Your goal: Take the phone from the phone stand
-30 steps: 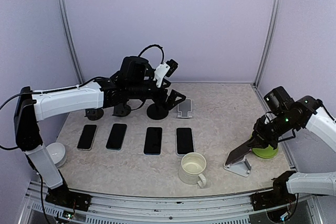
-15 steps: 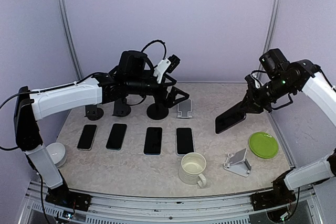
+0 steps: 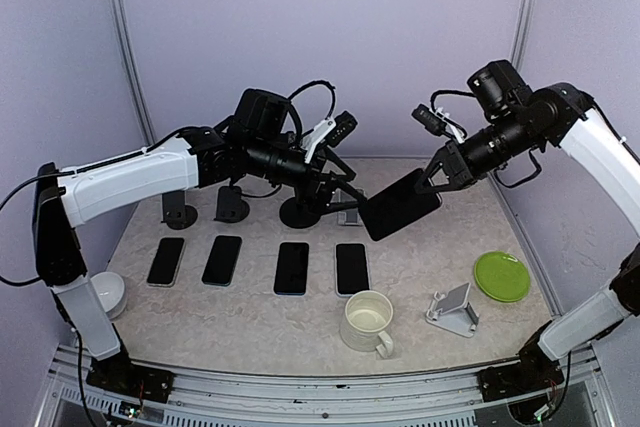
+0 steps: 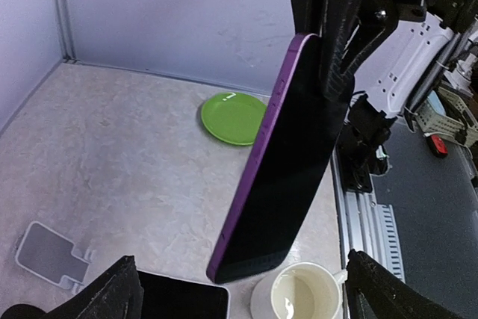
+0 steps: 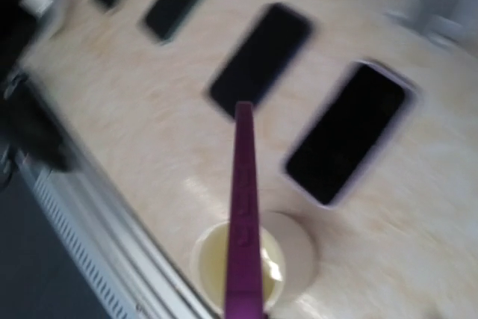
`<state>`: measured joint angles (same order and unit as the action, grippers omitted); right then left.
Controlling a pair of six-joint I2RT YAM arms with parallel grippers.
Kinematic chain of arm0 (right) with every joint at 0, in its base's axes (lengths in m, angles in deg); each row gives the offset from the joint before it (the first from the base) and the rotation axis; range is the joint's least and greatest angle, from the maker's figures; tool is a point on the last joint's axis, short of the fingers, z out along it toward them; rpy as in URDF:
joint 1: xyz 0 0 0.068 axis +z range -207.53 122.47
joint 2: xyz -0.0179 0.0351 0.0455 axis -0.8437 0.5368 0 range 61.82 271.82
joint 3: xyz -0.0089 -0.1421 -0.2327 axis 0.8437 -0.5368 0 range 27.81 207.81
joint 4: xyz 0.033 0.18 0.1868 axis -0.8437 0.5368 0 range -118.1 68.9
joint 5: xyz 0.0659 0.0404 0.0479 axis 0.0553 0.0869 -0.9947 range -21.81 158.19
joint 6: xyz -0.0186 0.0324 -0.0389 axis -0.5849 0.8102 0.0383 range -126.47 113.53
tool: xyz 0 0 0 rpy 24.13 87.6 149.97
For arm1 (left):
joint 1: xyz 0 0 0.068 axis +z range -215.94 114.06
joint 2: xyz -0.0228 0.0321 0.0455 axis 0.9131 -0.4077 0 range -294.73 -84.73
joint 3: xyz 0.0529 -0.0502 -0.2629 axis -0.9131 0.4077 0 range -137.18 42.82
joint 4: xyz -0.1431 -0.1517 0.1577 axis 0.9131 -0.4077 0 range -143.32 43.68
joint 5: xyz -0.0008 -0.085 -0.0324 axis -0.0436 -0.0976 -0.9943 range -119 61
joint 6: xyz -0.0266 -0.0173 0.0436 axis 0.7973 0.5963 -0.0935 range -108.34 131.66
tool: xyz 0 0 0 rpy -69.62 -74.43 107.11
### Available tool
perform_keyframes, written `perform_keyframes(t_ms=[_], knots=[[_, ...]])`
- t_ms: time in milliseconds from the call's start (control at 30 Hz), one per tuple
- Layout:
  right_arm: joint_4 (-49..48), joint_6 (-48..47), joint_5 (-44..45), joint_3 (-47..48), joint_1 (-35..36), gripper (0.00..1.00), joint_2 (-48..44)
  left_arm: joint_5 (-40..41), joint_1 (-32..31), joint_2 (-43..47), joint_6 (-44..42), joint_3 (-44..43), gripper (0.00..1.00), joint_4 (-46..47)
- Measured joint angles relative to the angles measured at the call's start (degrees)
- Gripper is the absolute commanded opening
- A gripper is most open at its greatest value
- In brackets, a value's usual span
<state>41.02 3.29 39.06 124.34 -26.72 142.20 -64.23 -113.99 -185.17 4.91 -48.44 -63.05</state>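
Change: within 1 second the purple phone (image 3: 400, 204) has come off the phone stand (image 3: 452, 309), risen, and crossed from the right side to mid-air over the middle of the table (image 3: 420, 252).
Phone now: aloft and tilted, well apart from the stand, with its free end just beside the left gripper (image 3: 348, 190).
Stand now: sits at the right front beside the green plate (image 3: 502, 275) and carries no phone.
Meaning for the task: the removal itself looks done. What is left, I judge, is a handover or a set-down.
Right jaws: the right gripper (image 3: 437, 175) is clenched on the phone's upper end. The left wrist view shows its black fingers pinching the glass there.
Left jaws: released and spread wide. In the left wrist view the fingers stand on either side of the phone's lower end and touch nothing.
Phone build: a thin slab with rounded corners, glossy black glass face, and a purple frame with small side buttons.
Stand build: pale grey, apparently plastic, with a flat foot and an angled backrest.
Table surface: beige, marbled, matte.
Mug (image 3: 368, 320): cream, glazed, with 1 handle, standing almost under the phone in the right wrist view.
Row of 4 phones (image 3: 291, 267): dark, flat, face up, behind the mug.
Blur: the right wrist view is smeared, so fine detail there cannot be read.
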Motion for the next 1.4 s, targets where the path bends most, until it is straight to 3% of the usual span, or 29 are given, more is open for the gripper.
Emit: perform_keyframes(t_ms=[133, 467, 667, 800, 900, 967, 1000, 1100, 1167, 1333, 1400], knots=[[-0.48, -3.98, -0.42, 1.81, 6.69, 0.00, 1.57, -4.04, -0.72, -0.50, -0.33, -0.22, 0.85, -3.06], [-2.80, -10.75, 2.49, 6.99, 16.76, 0.00, 5.07, -9.66, -3.26, 2.16, -2.34, 3.26, 0.43, -8.48], [-2.91, -14.01, 7.02, 8.46, 22.91, 0.00, 6.25, -11.91, -3.65, 5.09, -2.27, 5.75, 0.33, -9.60], [-2.56, -15.06, 9.31, 8.48, 25.07, 0.00, 6.36, -12.55, -4.26, 6.88, -2.23, 6.82, 0.19, -10.36], [-2.60, -15.63, 10.05, 8.55, 25.55, 0.00, 6.36, -12.61, -4.50, 7.41, -2.62, 7.04, 0.02, -10.82], [-2.38, -15.37, 10.08, 8.55, 25.59, 0.01, 6.32, -13.05, -4.63, 7.50, -4.15, 7.13, 0.00, -10.75], [-2.16, -15.17, 9.62, 8.55, 25.35, 0.08, 6.25, -12.76, -4.87, 7.61, -4.74, 7.13, 0.00, -10.71], [-2.51, -14.14, 11.45, 8.52, 25.51, 0.54, 5.79, -12.52, -4.98, 7.61, -4.50, 7.04, 0.00, -10.10], [-4.63, -12.90, 15.26, 8.52, 25.55, 0.71, 5.49, -11.41, -4.94, 7.61, -1.51, 6.91, 0.00, -9.77], [-11.32, -7.67, 23.02, 4.81, 24.74, 0.99, 1.46, -6.12, -4.35, 7.93, 6.62, 7.93, 0.00, -4.26], [-14.47, -4.37, 25.11, 1.20, 23.34, 1.00, -1.75, -2.89, -4.20, 8.76, 10.54, 9.79, 0.00, 0.46]])
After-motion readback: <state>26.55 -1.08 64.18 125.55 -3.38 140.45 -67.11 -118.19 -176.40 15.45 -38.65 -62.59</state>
